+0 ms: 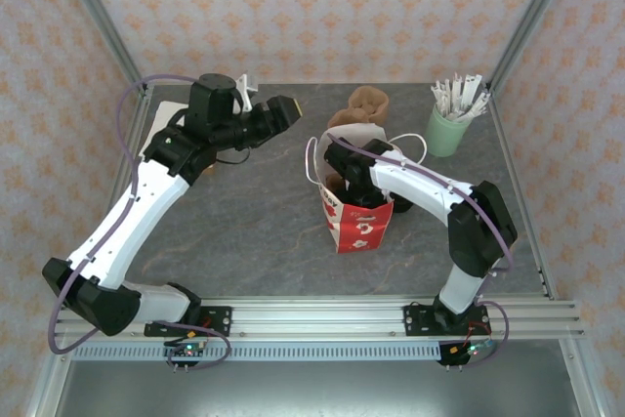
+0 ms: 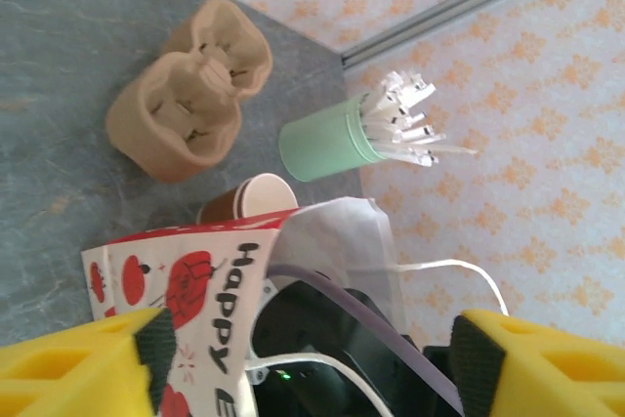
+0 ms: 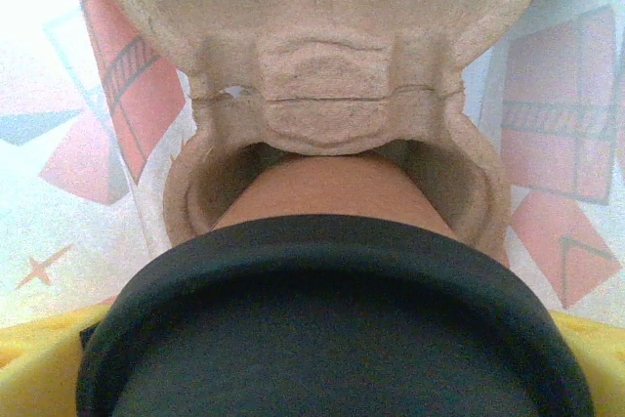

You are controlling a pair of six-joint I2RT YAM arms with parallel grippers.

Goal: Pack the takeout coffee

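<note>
1. Head count: you've got two pincers, one red-and-white bag (image 1: 359, 227), and one mint-green cup (image 2: 327, 139) stuffed with paper-wrapped sticks (image 2: 410, 124), which are too bunched to count. There are two coffee cups: the takeout coffee (image 2: 249, 200) and a black-lidded cup (image 3: 332, 329).
2. Pulp trays: one pile (image 2: 186, 95) sits on the table, and I can't tell how many are nested in it. One more tray (image 3: 332, 95) lies inside the bag.
3. Your left pincer (image 2: 312, 349) has its yellow fingers spread wide. There's nothing between them and they touch nothing.
4. The bag's open mouth is straight ahead of the left pincer. The takeout coffee stands on the table just past the bag's far wall, open top with a pale rim and a brown body. Whether it touches the bag or is just beside it, I can't tell. The pulp pile and the mint-green cup are further ahead, apart from each other.
5. Your right pincer (image 3: 332, 388) is down inside the bag. Its fingers sit on either side of the black lid, but they're wide open, not pinched on the black-lidded cup. The cup's brown body points ahead into a pocket of the tray.
6. Hard to see: only the corners of the right fingers show, so any contact spots are cut off. The bag hides the base of the takeout coffee.
</note>
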